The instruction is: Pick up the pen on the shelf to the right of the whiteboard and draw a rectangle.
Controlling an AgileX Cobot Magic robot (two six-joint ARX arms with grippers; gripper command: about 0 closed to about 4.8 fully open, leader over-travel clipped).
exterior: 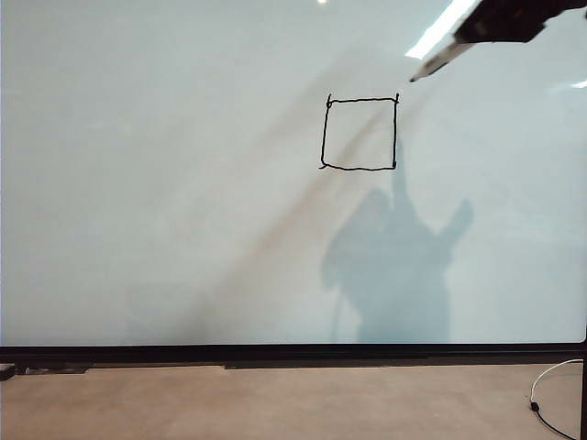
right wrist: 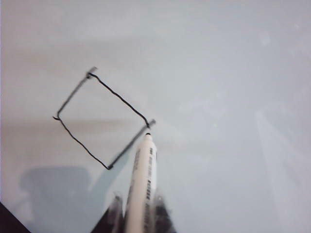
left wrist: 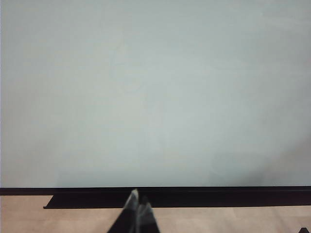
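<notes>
- Progress: the rectangle [exterior: 359, 134] stands closed on the whiteboard [exterior: 165, 183], all four sides joined; the drawing part reads as done. The pen [exterior: 440, 60] is in hand, so the pick-up is done too. Nothing of the outline looks left to draw.
- Rectangle: thin black line, nearly square, sides slightly wobbly, corners overshooting at 11 and 1 o'clock; sits a little right of the board's middle, upper half, in the exterior view.
- Pen: slim white barrel with black lettering, dark tip; in the exterior view at 1 o'clock from the rectangle, tip just beside its top-right corner and clear of the line; whether the tip touches the board I cannot tell.
- Right gripper [right wrist: 138, 213]: black, narrowly parted jaws clamped on the pen's barrel; at the exterior view's 1 o'clock edge.
- Left gripper [left wrist: 137, 201]: fingertips pressed together, nothing between them; hangs low, facing the board's black bottom frame [left wrist: 194, 191].
- Whiteboard: very large, glossy, pale grey-white, reflecting ceiling lights and the arm's shadow; faint smears cross it.
- Floor [exterior: 275, 403]: tan, matt.
</notes>
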